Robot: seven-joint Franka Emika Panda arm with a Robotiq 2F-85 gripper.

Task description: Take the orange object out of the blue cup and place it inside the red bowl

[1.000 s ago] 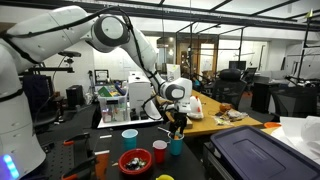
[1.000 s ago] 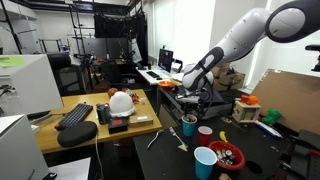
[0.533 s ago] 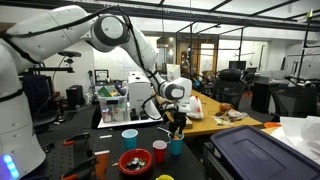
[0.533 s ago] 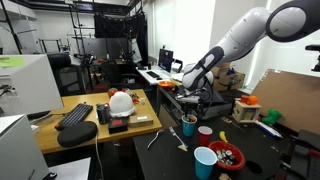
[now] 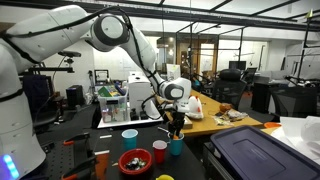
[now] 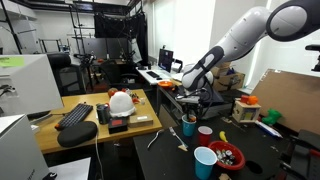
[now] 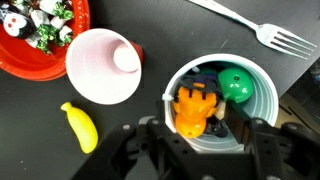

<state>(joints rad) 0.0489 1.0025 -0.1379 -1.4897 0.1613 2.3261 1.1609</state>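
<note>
In the wrist view the blue cup (image 7: 258, 112) is seen from above. The orange object (image 7: 195, 108) lies inside it beside a green ball (image 7: 238, 83). My gripper (image 7: 203, 122) reaches down into the cup's mouth, one finger on each side of the orange object. Whether the pads press on it does not show. The red bowl (image 7: 72, 42) with small items inside sits at the upper left. In both exterior views the gripper (image 5: 177, 130) (image 6: 190, 118) hangs right over the blue cup (image 5: 176, 146) (image 6: 189, 128). The red bowl (image 5: 134, 161) (image 6: 228, 157) stands nearby.
A red cup (image 7: 103, 65) (image 5: 159, 152) stands between the blue cup and the bowl. A yellow banana-shaped piece (image 7: 80, 127) and a fork (image 7: 250, 28) lie on the black tabletop. A light-blue cup (image 5: 130, 137) (image 6: 204, 162) and a dark bin (image 5: 250, 155) are close by.
</note>
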